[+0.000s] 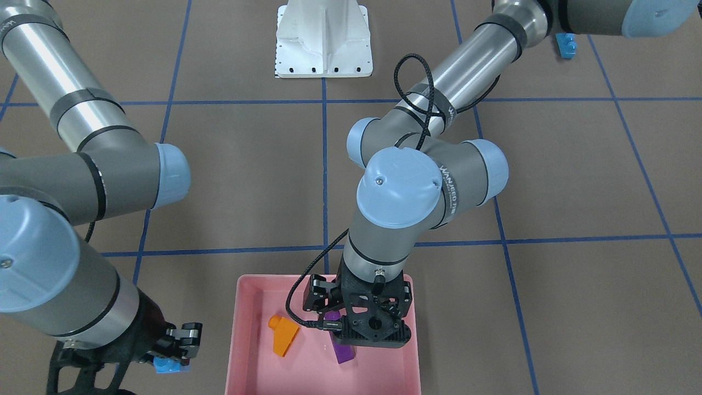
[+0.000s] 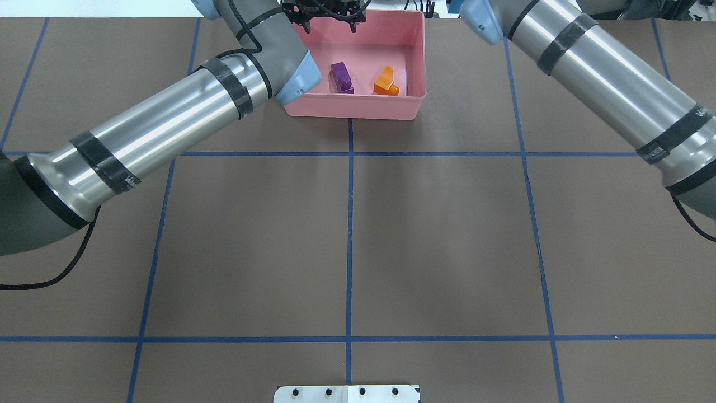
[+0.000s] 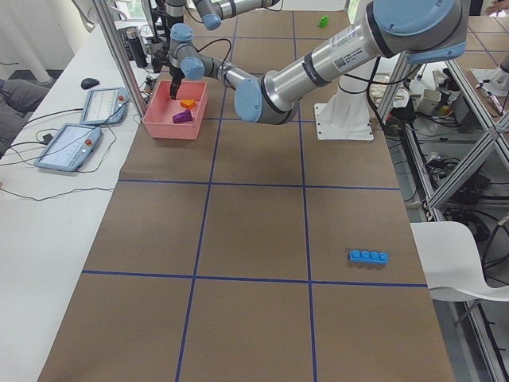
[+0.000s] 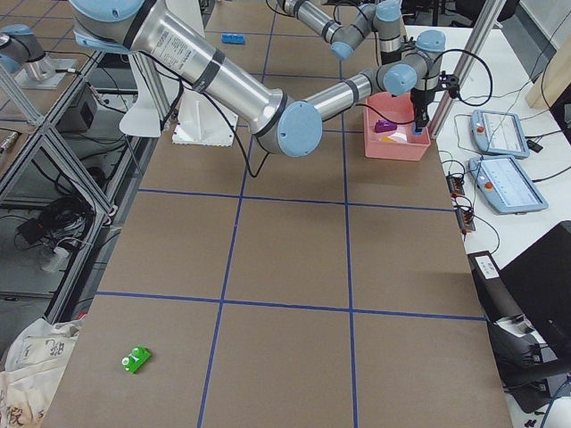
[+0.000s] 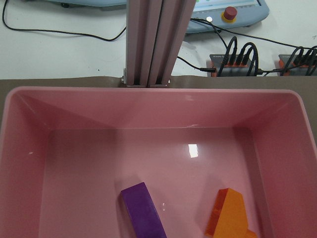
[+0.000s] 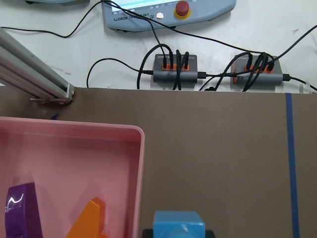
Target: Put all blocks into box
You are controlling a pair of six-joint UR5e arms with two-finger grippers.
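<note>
The pink box (image 1: 236, 340) holds the long purple block (image 1: 344, 354) and the orange sloped block (image 1: 284, 334), also seen in the overhead view (image 2: 341, 77) (image 2: 386, 82). My left gripper (image 1: 351, 323) hangs over the box above the purple block, fingers (image 2: 305, 22) spread, open and empty. My right gripper (image 1: 173, 359) is just outside the box's side wall (image 6: 140, 173), shut on the small light-blue block (image 6: 178, 224). The long four-stud light-blue block (image 3: 368, 256) and the green block (image 4: 136, 359) lie far off on the table.
The white base plate (image 1: 323, 38) stands mid-table on the robot's side. An aluminium post (image 5: 153, 39), cable hubs (image 6: 173, 69) and teach pendants (image 3: 103, 103) sit just beyond the box's far edge.
</note>
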